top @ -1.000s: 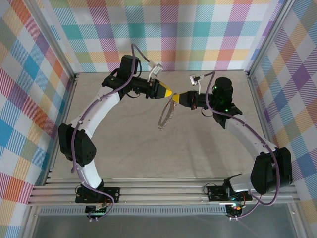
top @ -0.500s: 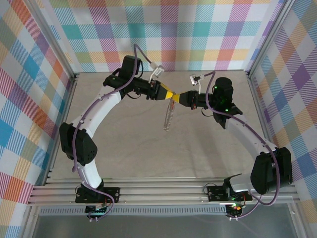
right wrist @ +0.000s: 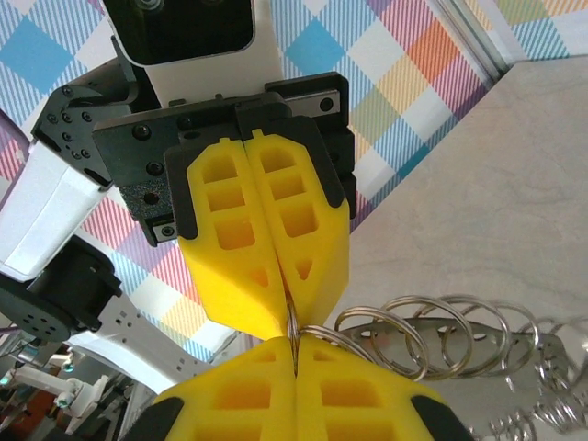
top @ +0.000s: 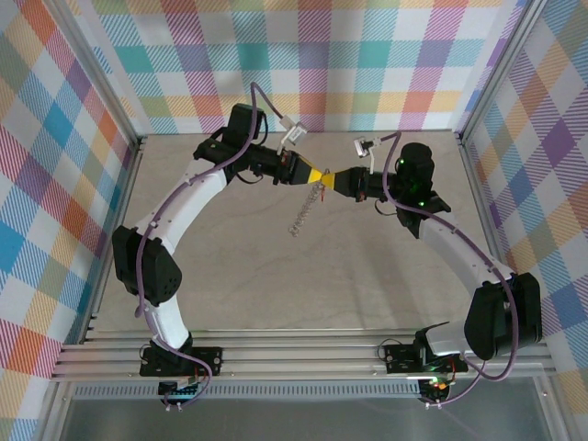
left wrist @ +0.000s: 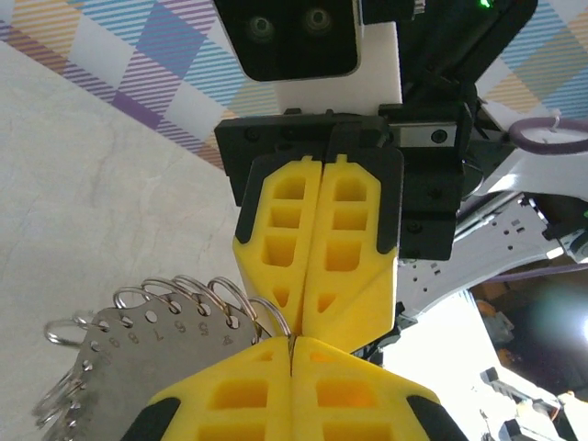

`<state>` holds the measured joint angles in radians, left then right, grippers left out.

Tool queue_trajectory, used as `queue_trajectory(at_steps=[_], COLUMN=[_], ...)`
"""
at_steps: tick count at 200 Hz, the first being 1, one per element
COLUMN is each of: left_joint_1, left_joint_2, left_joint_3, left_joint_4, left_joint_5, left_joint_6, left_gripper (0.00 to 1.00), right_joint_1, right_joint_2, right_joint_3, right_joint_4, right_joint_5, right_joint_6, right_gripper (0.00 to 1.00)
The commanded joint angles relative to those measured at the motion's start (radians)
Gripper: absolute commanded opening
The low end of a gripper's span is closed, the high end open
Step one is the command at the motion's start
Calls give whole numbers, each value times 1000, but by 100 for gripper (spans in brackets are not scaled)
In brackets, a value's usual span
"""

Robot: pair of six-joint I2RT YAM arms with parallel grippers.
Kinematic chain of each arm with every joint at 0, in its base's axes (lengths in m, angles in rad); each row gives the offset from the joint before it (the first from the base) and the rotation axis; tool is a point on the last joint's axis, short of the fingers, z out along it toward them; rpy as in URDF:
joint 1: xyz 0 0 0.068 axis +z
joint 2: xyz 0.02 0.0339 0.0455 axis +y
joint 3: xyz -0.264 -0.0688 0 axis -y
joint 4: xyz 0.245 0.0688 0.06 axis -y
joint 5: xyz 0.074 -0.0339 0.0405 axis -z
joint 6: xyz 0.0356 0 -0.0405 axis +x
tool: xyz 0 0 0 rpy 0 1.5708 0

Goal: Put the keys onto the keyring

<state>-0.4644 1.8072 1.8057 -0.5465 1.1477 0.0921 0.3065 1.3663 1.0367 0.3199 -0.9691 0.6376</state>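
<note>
The left fingers (left wrist: 230,395) and right fingers (right wrist: 367,390) both pinch shut on the keyring (left wrist: 156,335), suspending it above the tabletop (top: 239,276) for key threading.

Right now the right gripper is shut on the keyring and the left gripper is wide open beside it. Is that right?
Not quite. The left gripper is not open: the left wrist view shows its yellow fingers pressed together on a wire loop of the keyring. The right gripper is shut on the keyring, as you said.
</note>
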Motion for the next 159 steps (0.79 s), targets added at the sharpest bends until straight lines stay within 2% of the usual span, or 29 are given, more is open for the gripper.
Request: queue_trajectory(at_steps=[1, 11, 26, 56, 75, 98, 127, 159], left_joint_1=[-11, -11, -13, -27, -41, -54, -62, -69], left_joint_2=[-54, -77, -108, -171, -203, -227, -248, -269], left_joint_3=[-45, -90, -144, -233, -268, -287, -326, -368], left_joint_4=[156, 245, 360, 490, 532, 541, 595, 649], left_joint_5=[-62, -86, -119, -162, -177, -195, -216, -212], left_joint_6=[-109, -170, -242, -331, -352, -351, -380, -398], left_gripper=[0, 0, 0, 0, 0, 0, 0, 0], right_joint_1=[-8, -9, -9, -9, -9, -9, -7, -7], right_joint_2=[-54, -76, -102, -148, -163, -175, -212, -275], right_joint_3=[5, -13, -43, -105, -136, -160, -189, -233], right_joint_4=[44, 44, 55, 85, 118, 164, 195, 172], right_joint_5=[11, 23, 35, 67, 84, 98, 143, 287], right_joint_6=[-18, -18, -11, 12, 31, 68, 96, 88], right_gripper=[19, 23, 24, 19, 19, 26, 45, 48])
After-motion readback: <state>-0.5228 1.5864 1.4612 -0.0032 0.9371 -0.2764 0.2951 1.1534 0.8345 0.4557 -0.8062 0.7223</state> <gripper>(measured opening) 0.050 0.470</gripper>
